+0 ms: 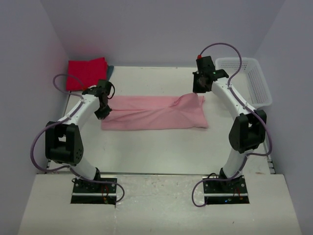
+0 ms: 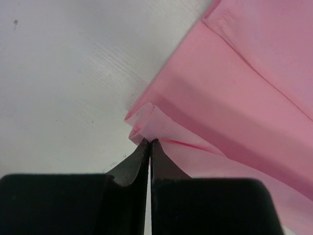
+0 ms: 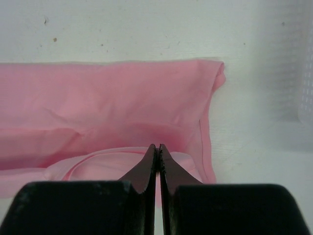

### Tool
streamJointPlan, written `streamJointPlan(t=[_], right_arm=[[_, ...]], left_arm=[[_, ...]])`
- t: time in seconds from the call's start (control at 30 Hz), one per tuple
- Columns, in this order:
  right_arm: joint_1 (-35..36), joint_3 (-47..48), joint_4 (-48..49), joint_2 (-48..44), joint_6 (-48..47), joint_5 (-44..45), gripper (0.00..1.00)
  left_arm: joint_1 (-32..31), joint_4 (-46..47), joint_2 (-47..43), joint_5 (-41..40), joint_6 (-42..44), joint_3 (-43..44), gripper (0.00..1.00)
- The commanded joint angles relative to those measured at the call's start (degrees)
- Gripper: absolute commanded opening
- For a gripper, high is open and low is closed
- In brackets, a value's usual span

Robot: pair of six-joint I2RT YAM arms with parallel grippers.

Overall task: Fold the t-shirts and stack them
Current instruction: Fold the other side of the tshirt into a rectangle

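Now both arms' jaws clamped on pink shirt (image 1: 156, 116); white basket (image 1: 262, 88) far right.

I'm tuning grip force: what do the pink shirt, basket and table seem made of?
The pink shirt looks like thin matte cloth, probably cotton or a blend; it creases and drapes softly. The basket looks like white plastic, slightly glossy; its walls are a moulded open mesh. The table is a hard matte white board with faint grain-like streaks; laminate or painted wood, I cannot tell.
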Motion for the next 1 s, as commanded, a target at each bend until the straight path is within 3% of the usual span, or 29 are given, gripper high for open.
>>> streamJointPlan(t=[0.0,0.57,0.87,0.97], right_arm=[[-0.9,5.3,-1.2,2.3,-1.9,-0.8,0.00],[-1.2,12.0,-3.4,12.3,-2.1,-2.9,0.00],[-1.2,16.4,-4.7,17.0,-2.2,-2.8,0.00],[-1.2,17.7,-5.2,18.5,-2.2,-3.3,0.00]], left_arm=[[1.1,1.7,1.4,-1.3,1.7,3.0,0.00],[2.6,3.0,12.3,0.1,4.1,10.9,0.00],[3.9,3.7,15.0,-0.1,4.5,11.0,0.00],[4.7,5.0,15.0,0.8,4.7,9.9,0.06]])
